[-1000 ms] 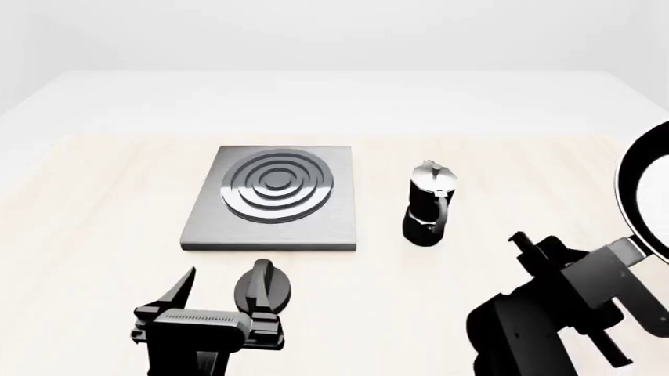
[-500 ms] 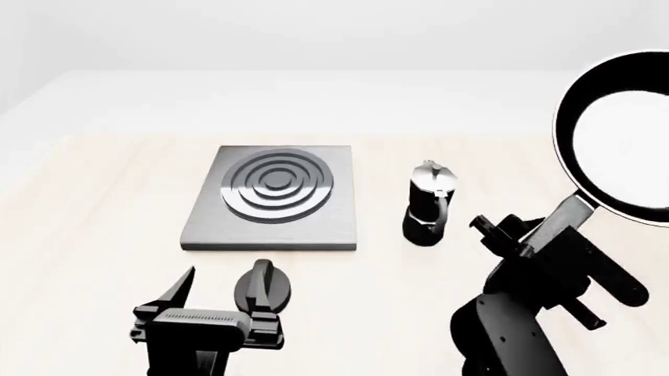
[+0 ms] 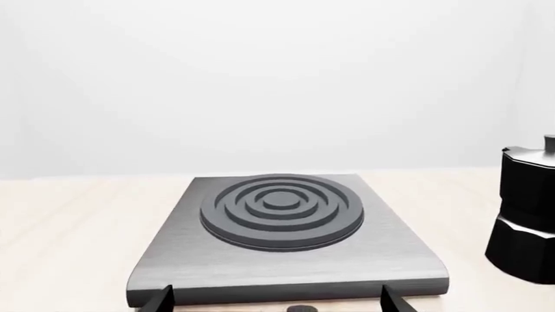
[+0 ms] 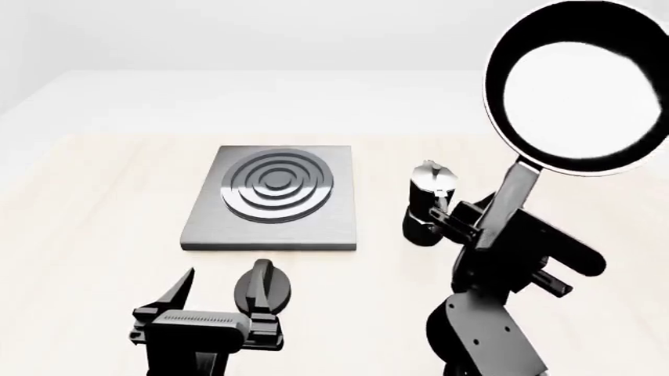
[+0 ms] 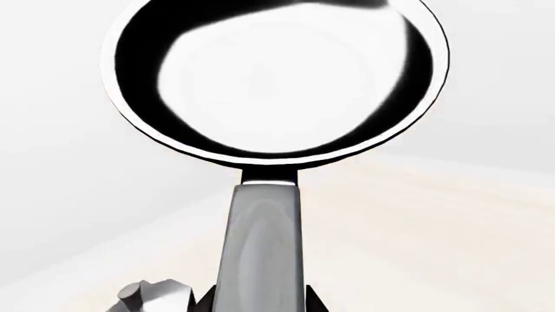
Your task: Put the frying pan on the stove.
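The frying pan [image 4: 580, 86] is round and glossy black with a bright reflective inside. My right gripper [image 4: 500, 227] is shut on its long handle [image 5: 258, 247] and holds it high in the air, tilted up, to the right of the moka pot. The pan fills the right wrist view [image 5: 277, 78]. The stove [image 4: 274, 197], a flat grey plate with dark concentric rings, lies on the table left of the pan; it also shows in the left wrist view [image 3: 282, 214]. My left gripper [image 4: 222, 301] is open and empty, low in front of the stove.
A small black-and-silver moka pot [image 4: 430, 205] stands between the stove and my right arm; it also shows in the left wrist view [image 3: 526, 214]. A small round black knob [image 4: 266, 283] lies in front of the stove, beside my left gripper. The light wooden table [image 4: 94, 204] spreads around.
My right arm has swung the pan up and to the left, from the right edge of the view to above and right of the moka pot. The left arm has not moved.
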Robot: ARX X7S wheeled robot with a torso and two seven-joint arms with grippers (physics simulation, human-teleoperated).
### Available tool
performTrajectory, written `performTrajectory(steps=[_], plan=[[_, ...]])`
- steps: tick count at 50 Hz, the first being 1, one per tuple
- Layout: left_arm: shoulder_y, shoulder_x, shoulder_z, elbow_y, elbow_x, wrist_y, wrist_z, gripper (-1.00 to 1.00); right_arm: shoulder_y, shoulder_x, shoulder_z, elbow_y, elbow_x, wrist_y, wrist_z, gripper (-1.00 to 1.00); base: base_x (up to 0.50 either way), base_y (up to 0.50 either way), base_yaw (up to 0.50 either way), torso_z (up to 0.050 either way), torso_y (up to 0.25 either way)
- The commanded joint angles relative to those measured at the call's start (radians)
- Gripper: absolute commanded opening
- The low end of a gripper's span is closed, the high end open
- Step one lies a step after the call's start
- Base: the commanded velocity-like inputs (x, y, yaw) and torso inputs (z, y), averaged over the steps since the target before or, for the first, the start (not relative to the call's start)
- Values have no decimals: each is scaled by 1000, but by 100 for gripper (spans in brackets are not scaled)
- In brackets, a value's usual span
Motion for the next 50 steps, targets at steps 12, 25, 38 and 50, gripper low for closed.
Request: performTrajectory(steps=[12,25,38,50], plan=[[0,-2,5,-4,-2,7,-5,100,56,17,-122,-8,-44,-53,-168,-100,0,0,0,1,2],[0,-7,6,2,-5,4,-10,100,67,15,-177,-15,-38,-58,-228,-100,0,0,0,0,2],[-4,-9,9,0,-5,3,-14,100,83,24,-229,-38,11,-34,-313,-100,0,0,0,1,2],[-2,-11,15,-2,-2,8,-15,100,89,43,-268,-36,41,-22,-387,-100,0,0,0,1,2]])
